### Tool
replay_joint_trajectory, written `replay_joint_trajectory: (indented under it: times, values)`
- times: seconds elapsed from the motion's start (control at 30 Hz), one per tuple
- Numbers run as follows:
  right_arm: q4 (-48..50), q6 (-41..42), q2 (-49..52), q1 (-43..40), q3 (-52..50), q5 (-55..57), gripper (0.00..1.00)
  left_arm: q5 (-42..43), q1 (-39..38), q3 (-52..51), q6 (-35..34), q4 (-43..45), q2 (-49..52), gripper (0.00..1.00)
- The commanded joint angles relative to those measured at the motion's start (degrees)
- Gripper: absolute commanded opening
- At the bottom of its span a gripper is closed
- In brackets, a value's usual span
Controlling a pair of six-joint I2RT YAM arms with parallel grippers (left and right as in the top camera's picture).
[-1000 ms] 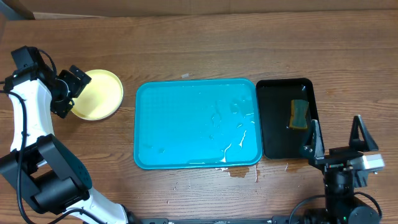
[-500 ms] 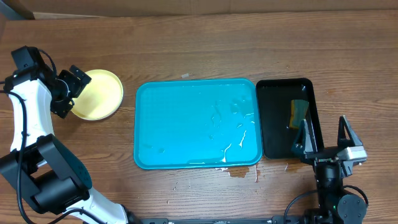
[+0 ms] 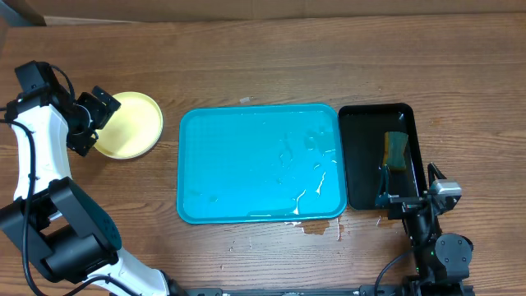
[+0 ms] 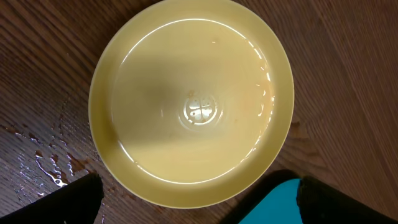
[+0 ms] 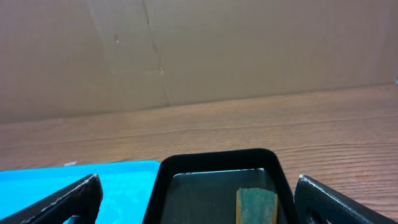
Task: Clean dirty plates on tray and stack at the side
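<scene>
A pale yellow plate (image 3: 130, 125) lies on the wooden table to the left of the turquoise tray (image 3: 259, 164). The tray holds only water streaks. My left gripper (image 3: 92, 123) hovers open over the plate's left edge. In the left wrist view the plate (image 4: 191, 99) fills the frame, the left gripper (image 4: 199, 205) spans its near rim without touching it, and a tray corner (image 4: 280, 202) shows. My right gripper (image 3: 408, 176) stands open at the near end of the black tray (image 3: 362, 156). The right gripper (image 5: 198, 193) is empty.
A green-and-yellow sponge (image 3: 396, 150) lies in the wet black tray; the right wrist view shows this sponge (image 5: 256, 205) inside the black rim (image 5: 214, 155). Water drops (image 3: 316, 227) lie on the table below the turquoise tray. A cardboard wall (image 5: 199, 50) stands behind the table.
The right arm has swung left and drawn in, bringing its open gripper to the near end of the black tray. The left arm and the plate have not moved.
</scene>
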Motion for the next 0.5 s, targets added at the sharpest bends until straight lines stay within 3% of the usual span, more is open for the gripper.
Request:
replay_joint_trajectory:
  times: [0.0,0.47]
  values:
    - [0.3,-2.4,-0.6,-0.3,-0.6,-0.3,1.0,0.6,-0.3,-0.5,1.3,0.1,0.8,1.0]
    - [0.3,-4.6,-0.6,-0.3,-0.6,-0.5,1.0,0.6,-0.3,-0.5,1.3,0.1,0.8,1.0]
